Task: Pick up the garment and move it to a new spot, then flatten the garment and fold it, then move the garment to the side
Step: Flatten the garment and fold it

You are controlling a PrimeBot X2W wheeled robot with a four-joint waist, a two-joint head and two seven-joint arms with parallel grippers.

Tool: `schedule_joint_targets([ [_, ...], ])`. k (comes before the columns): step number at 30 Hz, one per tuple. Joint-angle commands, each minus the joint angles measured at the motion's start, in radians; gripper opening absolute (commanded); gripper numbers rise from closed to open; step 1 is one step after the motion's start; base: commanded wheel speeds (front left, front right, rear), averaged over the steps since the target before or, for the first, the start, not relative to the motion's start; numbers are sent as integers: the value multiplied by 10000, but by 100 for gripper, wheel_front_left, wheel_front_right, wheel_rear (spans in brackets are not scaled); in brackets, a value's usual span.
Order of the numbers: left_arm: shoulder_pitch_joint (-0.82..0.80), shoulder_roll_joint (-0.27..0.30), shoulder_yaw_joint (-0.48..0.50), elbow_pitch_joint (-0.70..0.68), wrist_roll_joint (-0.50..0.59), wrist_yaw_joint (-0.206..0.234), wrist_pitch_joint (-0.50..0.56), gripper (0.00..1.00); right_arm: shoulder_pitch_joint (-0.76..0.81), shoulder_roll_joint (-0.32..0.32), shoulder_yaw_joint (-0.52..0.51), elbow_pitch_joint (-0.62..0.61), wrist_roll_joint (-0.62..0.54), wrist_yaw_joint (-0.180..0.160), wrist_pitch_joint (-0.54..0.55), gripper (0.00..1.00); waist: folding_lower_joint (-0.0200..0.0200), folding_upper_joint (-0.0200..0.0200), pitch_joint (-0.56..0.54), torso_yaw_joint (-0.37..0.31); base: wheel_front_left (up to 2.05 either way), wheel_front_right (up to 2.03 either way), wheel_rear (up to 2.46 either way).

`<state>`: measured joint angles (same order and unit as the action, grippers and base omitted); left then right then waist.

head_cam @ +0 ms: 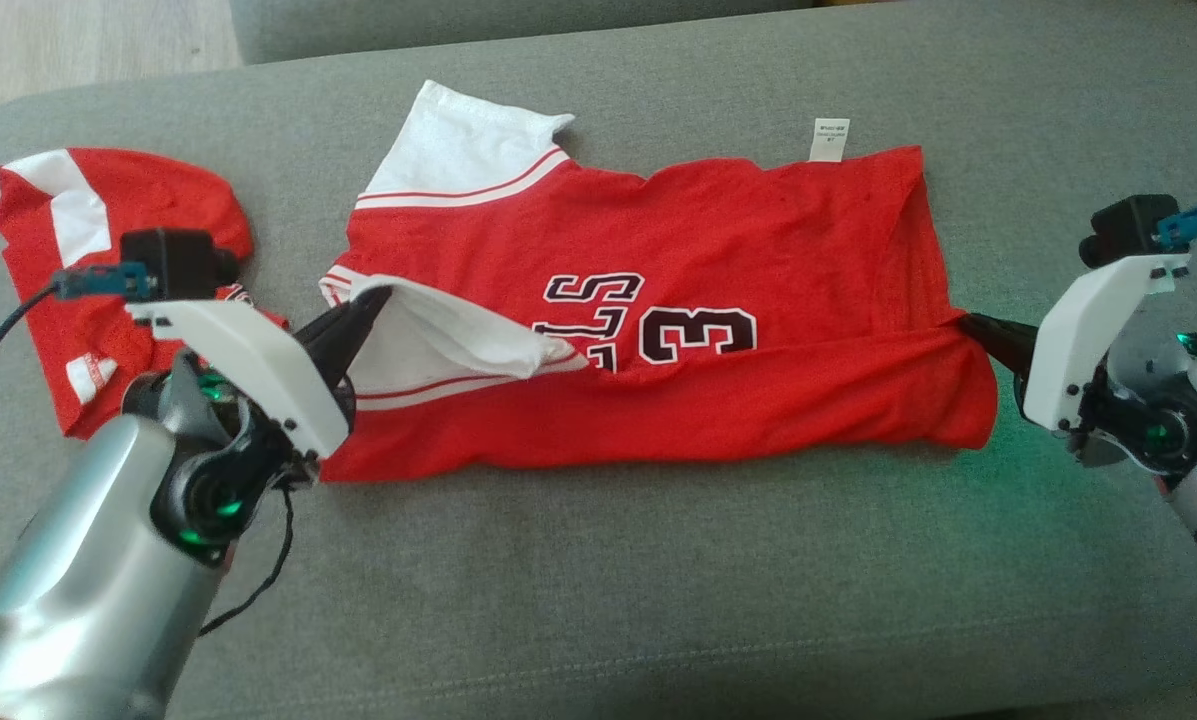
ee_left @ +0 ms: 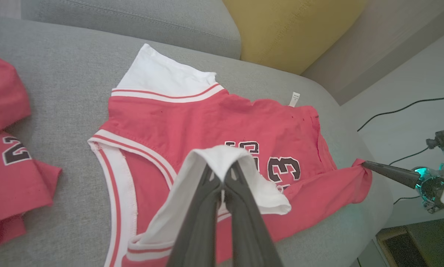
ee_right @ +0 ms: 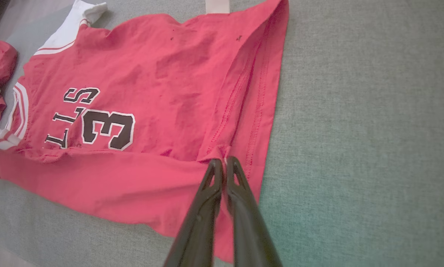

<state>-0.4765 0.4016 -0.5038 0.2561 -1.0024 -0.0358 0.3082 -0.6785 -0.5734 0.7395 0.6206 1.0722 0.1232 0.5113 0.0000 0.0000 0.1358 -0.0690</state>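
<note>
Garment is lying spread sideways across the middle of the grey sofa cushion, neck end toward the left gripper, hem toward the right gripper. The left claw is pinching shut on the white shoulder panel, which is draping over the fingertips in the left wrist view. The right claw is pinching shut on the near hem corner, with the cloth puckering right at the tips. The near long edge is already lifting and rolling over the body, covering part of the number print, so I'm reading this as the lengthwise fold in progress, roughly mid-task. To do it well, I'm suggesting carrying both ends toward the far edge together at matching height, so the span between them is staying taut rather than sagging onto the print. Aim for the carried edge landing along the middle of the body, well short of the far edge. Lift only enough to clear the lower layer; too low and it is dragging the bottom layer, too high and the whole jersey is shifting on the cushion. The left end is looking bunched, so a slight outward pull before lowering should be helping. Release only once the cloth is resting flat. The second red jersey is sitting just beside the left arm, so watch the elbow there.
</note>
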Motion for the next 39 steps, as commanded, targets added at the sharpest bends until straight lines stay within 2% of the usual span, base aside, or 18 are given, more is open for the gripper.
schedule_joint_targets([
  [1, -656, 259, 472, -189, 97, -21, -135, 0, -245, -91, 3, -173, -27, 75, -140, 0, 0, 0, 5, 6, 0, 0, 0],
  [3, -813, 135, 429, 225, 224, 26, -280, 0, -242, -54, 65, -88, 61, 75, -187, 0, 0, 0, 19, 4, 0, 0, 0],
  [4, -887, 87, 402, 439, 322, 79, -363, 69, -255, -32, 84, -19, 86, 75, -216, 0, 0, 0, 21, 1, 0, 0, 0],
  [5, -940, 26, 359, 652, 385, 129, -396, 100, -283, -20, 81, 74, 48, 75, -345, 100, 0, 0, 15, -3, 0, 0, 0],
  [10, -1075, -295, 401, 1309, 644, 303, -1109, 100, -303, 238, -121, 441, 316, 75, -857, 100, 0, 0, -92, 6, 0, 0, 0],
  [13, -1066, -568, 611, 1486, 684, 443, -1825, 100, -271, 179, -235, 474, 224, 75, -1578, 100, 0, 0, -245, 73, 0, 0, 0],
  [20, -618, -1141, 1074, 1037, 894, 875, -3719, 100, 107, 177, -882, 28, -65, 75, -4304, 100, 0, 0, -720, 248, 0, 0, 0],
  [25, 72, -1496, 1228, 408, 1344, 1425, -5057, 100, 846, 448, -1574, -299, -446, 75, -6279, 100, 0, 0, -1143, 382, 0, 0, 0],
  [29, 832, -1797, 1278, -167, 1807, 1824, -5531, 100, 1514, 484, -1783, -508, -1776, 75, -7299, 100, 0, 0, -1422, 406, 0, 0, 0],
  [32, 1461, -2013, 1251, -611, 2301, 1978, -5654, 100, 2036, 792, -2366, -699, -2856, 75, -7607, 100, 0, 0, -1562, 427, 0, 0, 0],
  [36, 2347, -2365, 1308, -1060, 3092, 2025, -5692, 100, 2912, 1469, -3822, -1355, -4431, 75, -7717, 100, 0, 0, -1604, 441, 0, 0, 0],
  [37, 2834, -2606, 1422, -1143, 3464, 2010, -5695, 100, 3477, 1884, -4585, -1981, -5392, 75, -7724, 100, 0, 0, -1601, 427, 0, 0, 0],
  [39, 3262, -2780, 1498, -1136, 3869, 1923, -5696, 100, 4090, 2428, -5313, -2586, -6100, 75, -7726, 100, 0, 0, -1591, 400, 0, 0, 0],
])
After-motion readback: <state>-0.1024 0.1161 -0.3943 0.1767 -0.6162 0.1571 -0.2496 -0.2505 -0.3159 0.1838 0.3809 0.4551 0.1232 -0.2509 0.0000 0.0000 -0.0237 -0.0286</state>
